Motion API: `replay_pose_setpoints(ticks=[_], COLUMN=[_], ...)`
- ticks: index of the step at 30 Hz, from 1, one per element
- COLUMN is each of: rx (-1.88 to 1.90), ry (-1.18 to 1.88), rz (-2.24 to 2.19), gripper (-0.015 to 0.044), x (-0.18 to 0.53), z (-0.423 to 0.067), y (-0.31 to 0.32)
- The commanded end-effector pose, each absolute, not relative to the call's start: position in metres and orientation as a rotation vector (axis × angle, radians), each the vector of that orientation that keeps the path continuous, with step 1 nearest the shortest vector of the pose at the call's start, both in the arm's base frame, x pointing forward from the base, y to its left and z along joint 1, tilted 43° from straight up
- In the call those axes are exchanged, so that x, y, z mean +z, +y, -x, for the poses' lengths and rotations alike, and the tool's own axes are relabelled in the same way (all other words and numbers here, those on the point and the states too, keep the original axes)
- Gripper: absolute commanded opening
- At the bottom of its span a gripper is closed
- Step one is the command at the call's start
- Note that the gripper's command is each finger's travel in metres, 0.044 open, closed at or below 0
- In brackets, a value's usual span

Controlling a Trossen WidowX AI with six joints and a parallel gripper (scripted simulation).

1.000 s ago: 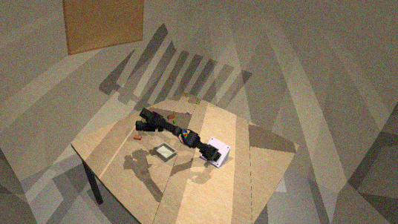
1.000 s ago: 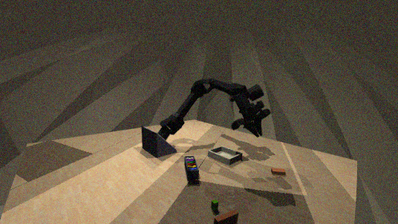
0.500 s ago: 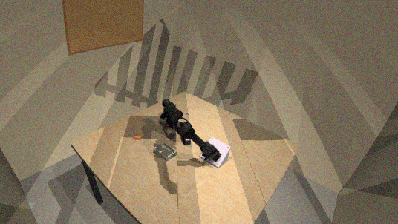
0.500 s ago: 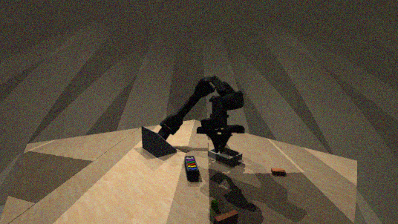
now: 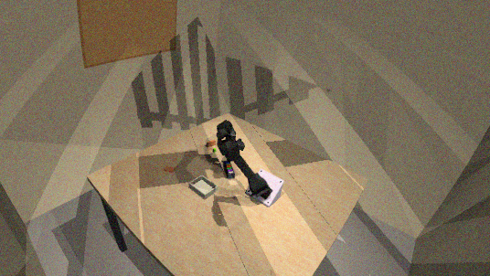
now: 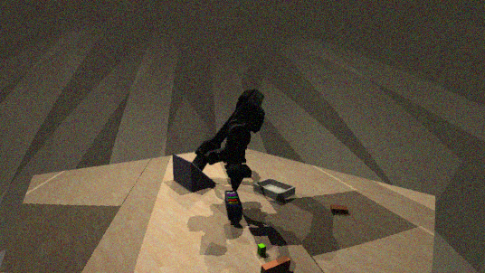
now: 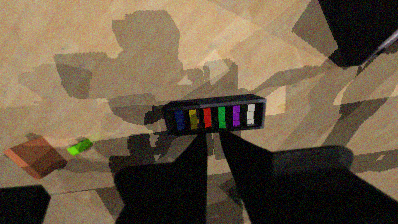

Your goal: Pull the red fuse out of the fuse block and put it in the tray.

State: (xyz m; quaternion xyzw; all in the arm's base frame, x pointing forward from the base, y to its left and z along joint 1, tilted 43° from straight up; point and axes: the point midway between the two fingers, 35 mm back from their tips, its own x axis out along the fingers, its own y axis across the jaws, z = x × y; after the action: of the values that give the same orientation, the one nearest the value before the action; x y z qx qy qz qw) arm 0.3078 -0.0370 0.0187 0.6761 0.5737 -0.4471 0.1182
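Note:
The dark fuse block [image 5: 229, 176] [image 6: 234, 214] [image 7: 215, 99] holds several coloured fuses in a row. The red fuse [image 6: 232, 200] [image 7: 207, 118] sits in it, between the yellow and green ones. My gripper [image 6: 235, 187] [image 7: 212, 133] is slightly open, with nothing between its fingers. It points down above the block; in the wrist view its tips overlap the block's near edge, below the red and green fuses. The height gap is unclear. The grey tray [image 5: 197, 193] [image 6: 267, 192] stands apart from the block and looks empty.
A bright green block [image 5: 215, 150] [image 6: 261, 249] [image 7: 80, 146] lies near an orange-brown block [image 5: 210, 143] [image 6: 277, 266] [image 7: 35, 156]. A smaller orange-brown block [image 5: 169, 169] [image 6: 339, 209] lies beyond the tray. The arm stands on a wedge base [image 5: 275, 185] [image 6: 187, 174].

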Motion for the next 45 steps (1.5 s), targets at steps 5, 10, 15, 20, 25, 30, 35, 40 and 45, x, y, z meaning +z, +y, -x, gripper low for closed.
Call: replay_pose_setpoints(ticks=[5,10,15,20,25,30,35,40,45], rx=[-1.328,-1.328,-1.328,-1.327,-1.327,-1.327,-1.327,-1.327,-1.327], ry=[1.678,1.678,1.678,1.679,1.679,1.679,1.679,1.679,1.679], rz=[-1.997,-1.997,-1.997,-1.997,-1.997,-1.997,-1.998,-1.998,-1.998], gripper=[0.0069,0.0069,0.0069,0.0069,0.0069,0.0069,0.0069,0.0069,0.0069], x=[0.016,0.013,0.009,0.005,0.002,-0.002,-0.005,-0.005,-0.005], z=[-0.308,-0.308,-0.308,-0.308,-0.307,-0.307,-0.307,-0.307,-0.307], y=[-0.038,-0.035,-0.031,-0.028,-0.025,-0.022,-0.019,-0.019,-0.019])
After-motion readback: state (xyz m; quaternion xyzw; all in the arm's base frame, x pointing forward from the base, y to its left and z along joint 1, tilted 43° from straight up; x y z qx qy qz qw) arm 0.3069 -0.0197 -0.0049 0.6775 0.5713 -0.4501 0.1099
